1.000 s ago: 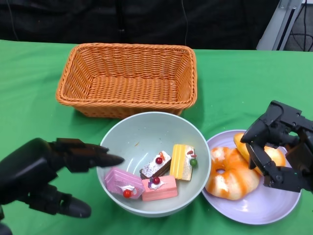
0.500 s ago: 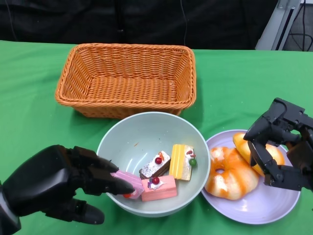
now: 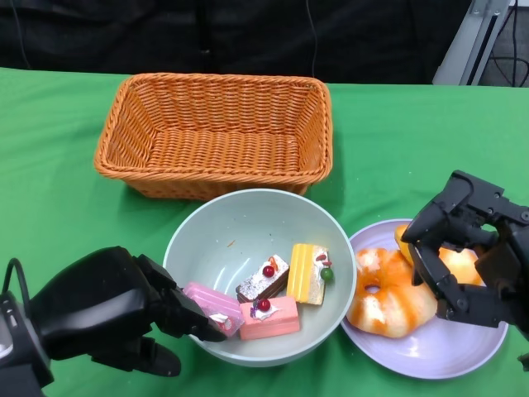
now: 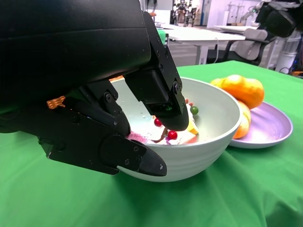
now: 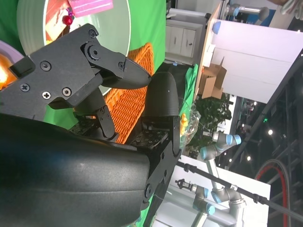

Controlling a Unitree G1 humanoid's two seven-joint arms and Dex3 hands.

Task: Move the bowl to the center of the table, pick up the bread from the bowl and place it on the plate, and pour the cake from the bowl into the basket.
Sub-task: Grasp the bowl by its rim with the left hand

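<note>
The pale green bowl [image 3: 248,219] stands in front of the basket, with several cake slices [image 3: 273,302] in it: pink, chocolate and yellow. My left hand [image 3: 107,310] is closing around the bowl's near-left rim. In the left wrist view its fingers [image 4: 158,92] hook over the rim into the bowl [image 4: 208,127] and its thumb [image 4: 132,158] is outside the bowl. A ring-shaped bread [image 3: 388,294] and an orange bread [image 3: 461,263] lie on the lavender plate [image 3: 413,356] to the right. My right hand [image 3: 464,248] hangs over the plate with fingers closed, holding nothing.
The orange wicker basket [image 3: 216,132], with nothing in it, stands just behind the bowl and nearly touches it. Green cloth covers the table [image 3: 50,190]. The plate's edge lies close against the bowl's right side.
My left hand has moved down at the bowl, and its fingers have gone over the rim beside the pink cake. The right hand has shifted slightly left above the plate.
</note>
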